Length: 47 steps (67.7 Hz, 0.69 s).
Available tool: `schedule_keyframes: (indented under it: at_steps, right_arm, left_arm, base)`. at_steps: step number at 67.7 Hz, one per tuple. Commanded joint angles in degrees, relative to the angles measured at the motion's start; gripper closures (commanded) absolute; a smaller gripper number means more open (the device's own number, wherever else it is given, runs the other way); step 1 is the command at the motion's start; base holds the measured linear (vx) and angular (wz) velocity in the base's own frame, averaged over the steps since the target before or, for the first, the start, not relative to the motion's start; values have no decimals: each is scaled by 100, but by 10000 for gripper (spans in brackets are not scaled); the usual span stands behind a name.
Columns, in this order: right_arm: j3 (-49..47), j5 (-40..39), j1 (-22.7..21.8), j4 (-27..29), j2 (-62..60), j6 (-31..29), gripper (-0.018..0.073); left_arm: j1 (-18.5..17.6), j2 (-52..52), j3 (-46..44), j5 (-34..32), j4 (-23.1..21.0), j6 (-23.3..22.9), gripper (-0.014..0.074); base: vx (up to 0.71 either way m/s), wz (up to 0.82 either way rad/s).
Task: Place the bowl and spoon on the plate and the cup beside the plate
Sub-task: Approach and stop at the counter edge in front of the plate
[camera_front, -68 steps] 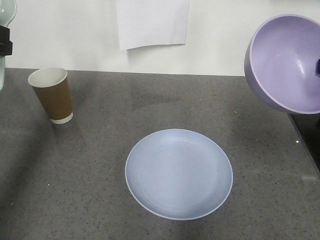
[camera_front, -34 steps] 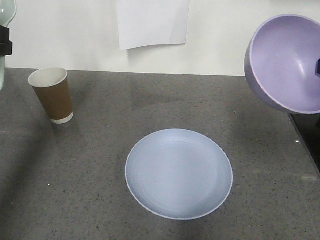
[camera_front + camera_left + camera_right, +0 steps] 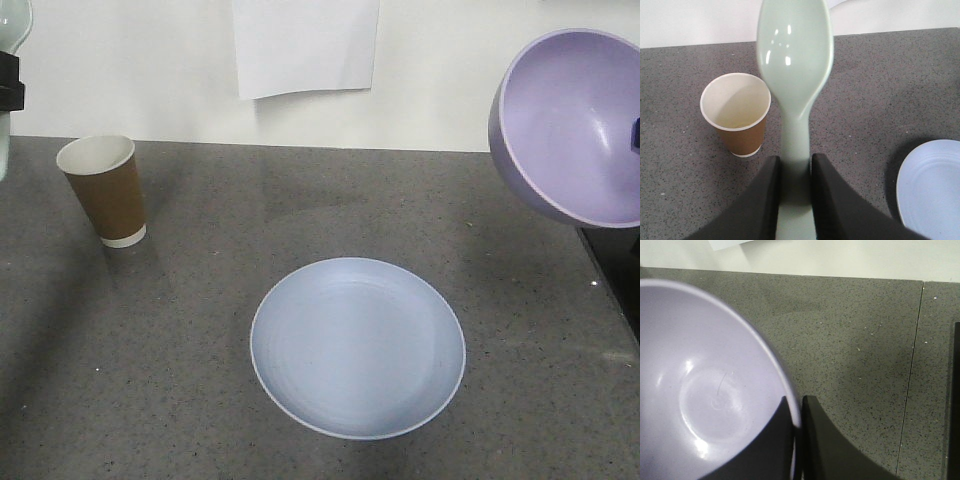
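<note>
- While the right gripper [image 3: 796, 410] pinches just the rim of the bowl [image 3: 570, 125], 1 finger inside and 1 outside, the bowl hangs tilted in the air at about 2 o'clock from the plate [image 3: 357, 347]. So thin a hold on smooth plastic could, I judge, let it swivel or slip on the way across.
- If the bowl were let go tilted or from too high, it would likely land on its edge. It could then roll off, or shove the plate across the counter [image 3: 180, 350].
- The left gripper [image 3: 795, 161] is closed narrow on the thick handle of the spoon [image 3: 795, 65], with the scoop reaching out toward 12 o'clock in the wrist view. The spoon is held above the counter, and the cup [image 3: 105, 190] stands below it at about 9 o'clock of the handle.
- That overhang is the hazard: a low sweep toward the plate could clip the light paper cup and knock it over.
- The cup stands upright at 10 o'clock from the plate and well apart from it, so it is not yet beside the plate. Both grippers are full, and neither can fetch it until a load is set down.
- Should the spoon go down mid-plate before the bowl, the bowl might have too little flat room and sit crooked on it.
- Count: 1 bowl, 1 spoon, 1 plate, 1 cup, 2 grippers and 1 sheet of paper [image 3: 305, 45] hanging at 12 o'clock.
</note>
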Motion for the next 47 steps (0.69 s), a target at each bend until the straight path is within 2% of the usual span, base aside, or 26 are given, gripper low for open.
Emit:
schedule_keyframes:
  at_steps: [1, 47]
  right_arm:
    - [-183, -301, -4, 235, -105, -56, 566]
    - [-183, -301, -4, 235, -105, -56, 566]
  left_arm:
    - [-8, -149, -146, -318, -138, 4, 603]
    - [-8, -149, -146, -318, -138, 4, 603]
  base:
    - [0, 0]
    - [0, 0]
